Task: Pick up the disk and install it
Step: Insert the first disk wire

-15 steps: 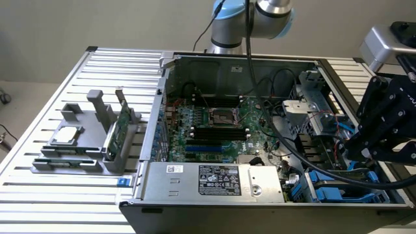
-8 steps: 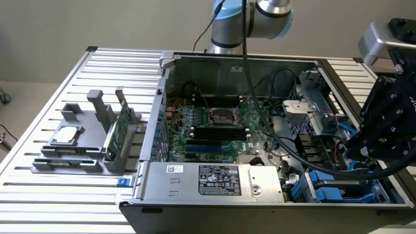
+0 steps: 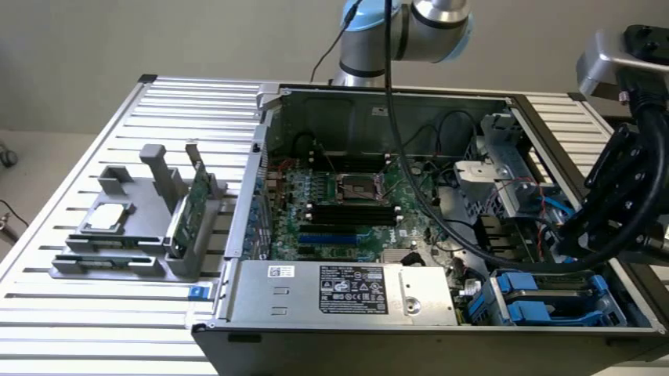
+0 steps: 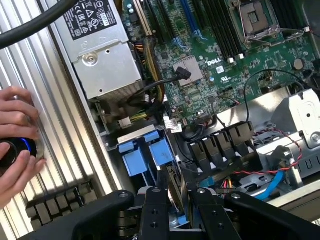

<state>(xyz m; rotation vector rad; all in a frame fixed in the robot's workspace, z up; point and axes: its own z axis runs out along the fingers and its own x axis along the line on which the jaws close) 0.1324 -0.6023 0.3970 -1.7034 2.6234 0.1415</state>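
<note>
We see the gripper clenched on the disk, which stands on edge between the two black fingers, a bit of its blue rail showing low in the grasp. It hangs over the blue drive bay in the corner of the open computer case, just beside the power supply and well clear of the motherboard. Our main worry is alignment. The disk looks tilted relative to the bay's blue guides, and if it meets them at an angle, the rails could jam or ride over a guide instead of seating. The grasp also seems to sit on a narrow strip of the metal body, so we judge that a sideways push from the bay wall could twist the disk in the fingers or slip it free. Clutter is the next hazard. The row of black connectors, the red and black wires and the blue cable lie near the bay, and a finger could catch one. A person's hand rests on a control knob with a blue ring on the slatted table, apart from the gripper.
</note>
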